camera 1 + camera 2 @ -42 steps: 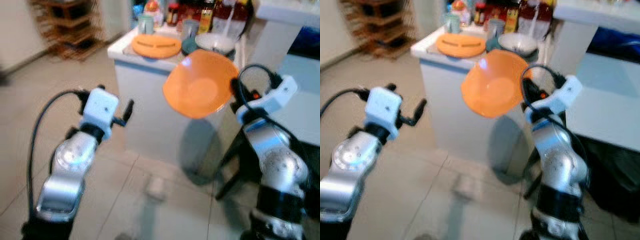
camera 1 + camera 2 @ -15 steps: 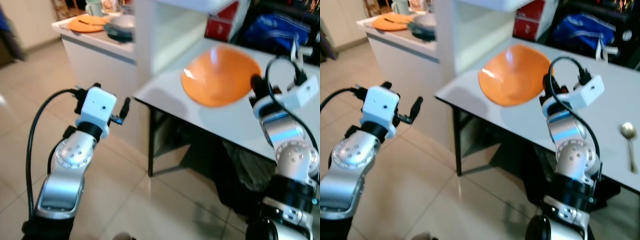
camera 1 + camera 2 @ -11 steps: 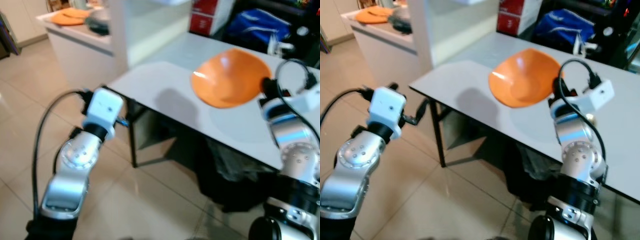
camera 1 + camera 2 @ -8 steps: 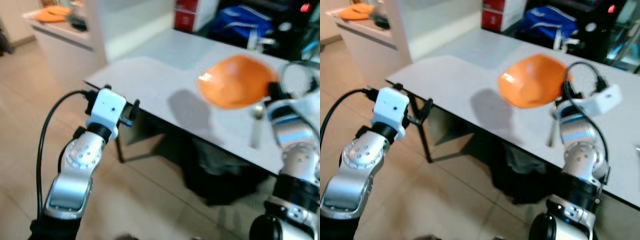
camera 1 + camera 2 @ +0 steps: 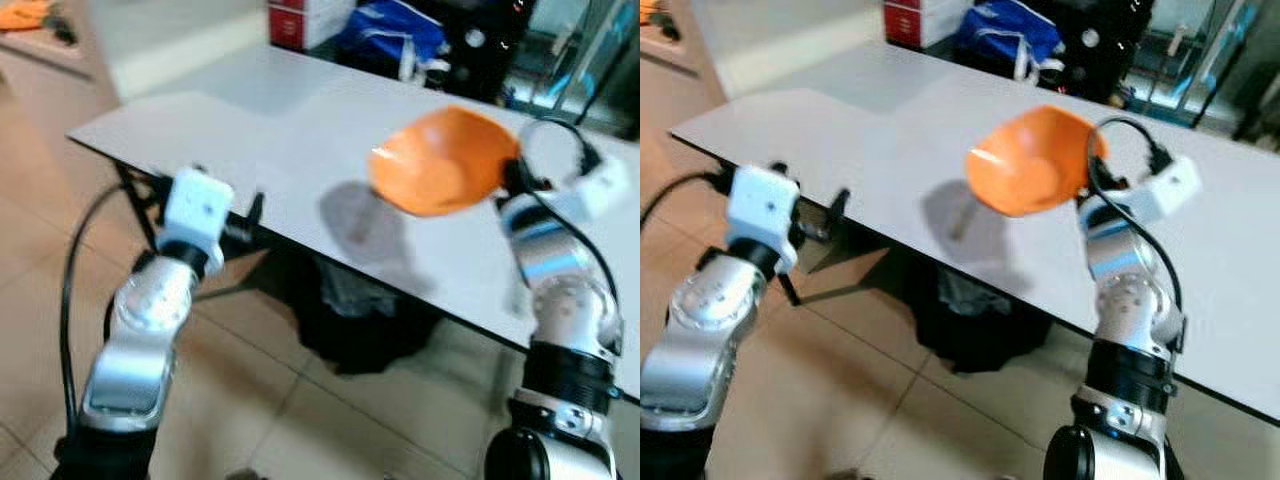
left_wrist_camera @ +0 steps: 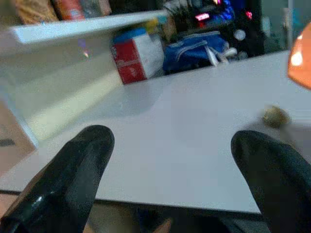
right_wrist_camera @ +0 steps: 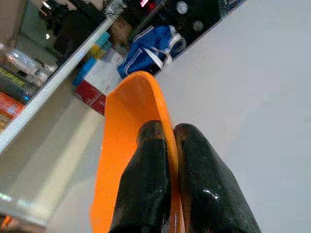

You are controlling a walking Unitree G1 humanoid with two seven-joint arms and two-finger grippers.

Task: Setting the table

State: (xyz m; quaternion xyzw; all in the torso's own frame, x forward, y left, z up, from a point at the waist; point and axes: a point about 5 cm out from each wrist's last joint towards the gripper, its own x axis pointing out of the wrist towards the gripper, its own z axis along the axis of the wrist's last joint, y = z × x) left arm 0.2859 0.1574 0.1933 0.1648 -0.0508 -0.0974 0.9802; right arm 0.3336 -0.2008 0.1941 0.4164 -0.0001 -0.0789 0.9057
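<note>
An orange bowl (image 5: pixel 440 160) hangs tilted above the white table (image 5: pixel 250 110), casting a shadow on the top. My right gripper (image 5: pixel 508 175) is shut on its rim; in the right wrist view the two black fingers (image 7: pixel 150 160) pinch the bowl's edge (image 7: pixel 124 160). My left gripper (image 5: pixel 250 215) is held out at the table's near edge, open with nothing between its fingers (image 6: pixel 87 150). A small spoon-like thing (image 6: pixel 275 116), blurred, lies on the tabletop under the bowl.
A red box (image 5: pixel 300 15) and a blue bag (image 5: pixel 390 30) stand behind the table's far side. A dark bag (image 5: pixel 350 320) sits on the tiled floor under the table. A white counter (image 5: pixel 60 40) stands at the far left.
The camera has swung right, from the kitchen counter to the white table. The right gripper has kept the orange bowl throughout and now holds it over the tabletop.
</note>
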